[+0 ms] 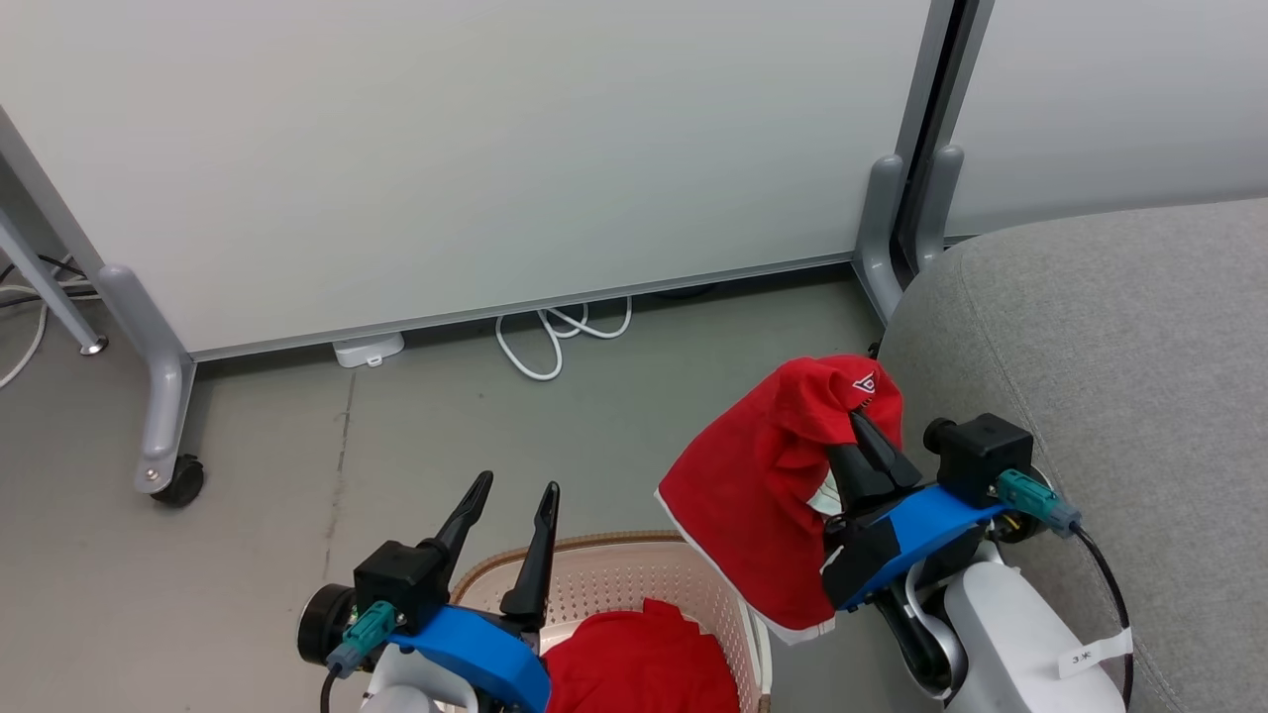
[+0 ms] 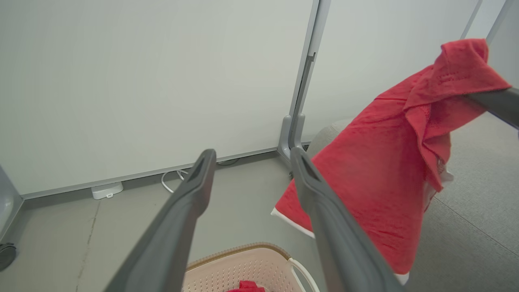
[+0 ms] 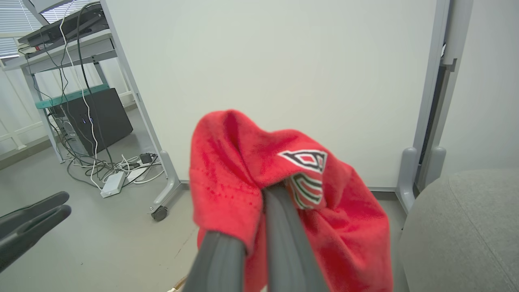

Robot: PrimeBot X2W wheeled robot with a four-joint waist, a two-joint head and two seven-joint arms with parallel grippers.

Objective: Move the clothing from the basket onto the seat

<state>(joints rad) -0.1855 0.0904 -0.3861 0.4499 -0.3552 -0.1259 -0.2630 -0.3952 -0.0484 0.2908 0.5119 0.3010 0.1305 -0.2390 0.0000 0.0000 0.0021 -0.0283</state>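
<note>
Where your right arm is reaching: your right gripper [image 1: 860, 424] is standing raised above the grey floor [image 1: 495, 436], just beside the rounded corner of the large grey fabric-upholstered sofa seat [image 1: 1109, 337].
Right gripper grip: its two long dark fingers are pressing together and pinching a fold near the top of a bright red soft fabric garment [image 1: 753, 495].
Held garment look: it is draping over the fingertips like a hood and falling in loose folds down the gripper's left side. White trim [image 2: 292, 223] is running along its lower edge. A small label patch [image 3: 304, 159] with a dark-outlined diamond emblem is folding over at the top.
Held garment place: it is hanging in the air between basket and seat. In the head view its lower corner is overlapping the basket's right rim. Whether it is brushing the upholstery you cannot tell.
Left gripper: your left gripper [image 1: 517, 487] is pointing up over the basket's near-left side, its fingers spread wide with nothing between them.
Basket: the cream-white perforated plastic laundry basket [image 1: 594, 543], with its brown woven-look rim, is sitting on the floor to the left of the seat.
Second garment: another bright red fabric piece [image 1: 644, 663] is lying crumpled inside the basket.
Behind: pale partition panels [image 1: 495, 149] on grey legs are standing across the back.
</note>
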